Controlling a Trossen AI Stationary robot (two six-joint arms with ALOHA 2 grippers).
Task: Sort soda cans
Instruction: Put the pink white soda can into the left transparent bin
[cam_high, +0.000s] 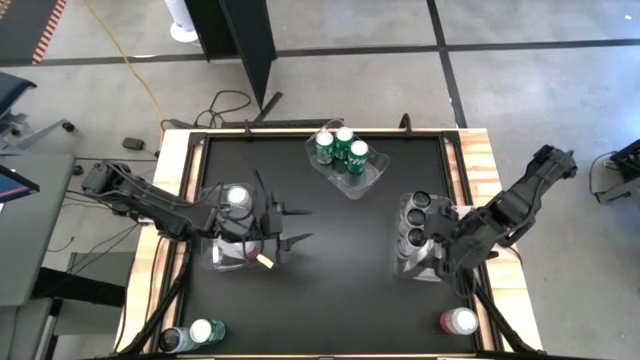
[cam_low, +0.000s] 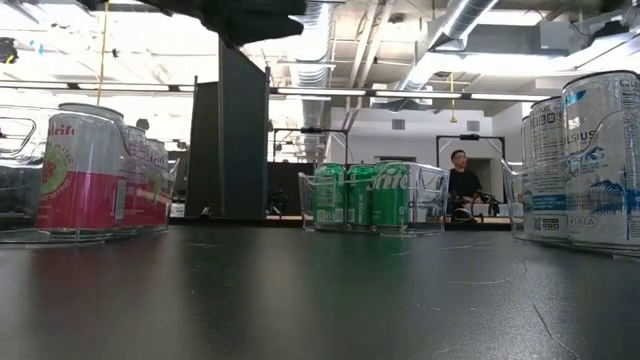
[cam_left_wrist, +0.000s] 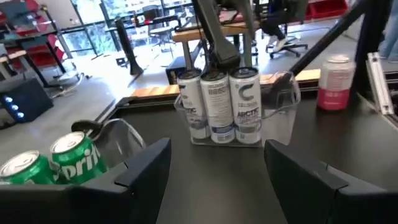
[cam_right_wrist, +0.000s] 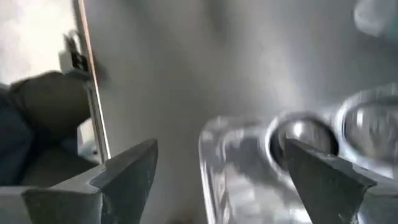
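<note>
Three clear bins hold soda cans. Green cans (cam_high: 345, 152) stand in the bin at the far middle, pink ones (cam_high: 237, 198) in the left bin, and silver-and-dark ones (cam_high: 415, 220) in the right bin. My left gripper (cam_high: 297, 226) hovers open just right of the left bin with nothing between its fingers, and faces the right bin's cans (cam_left_wrist: 217, 106). My right gripper (cam_right_wrist: 217, 168) is open above the near end of the right bin (cam_high: 420, 265) and tips downward. It holds nothing.
Loose cans stand on the table: a dark one (cam_high: 175, 340) and a green one (cam_high: 208, 330) at the near left corner, and a red one (cam_high: 460, 322) at the near right. The black mat's middle (cam_high: 340, 270) lies bare. A person sits in the room beyond (cam_low: 460, 175).
</note>
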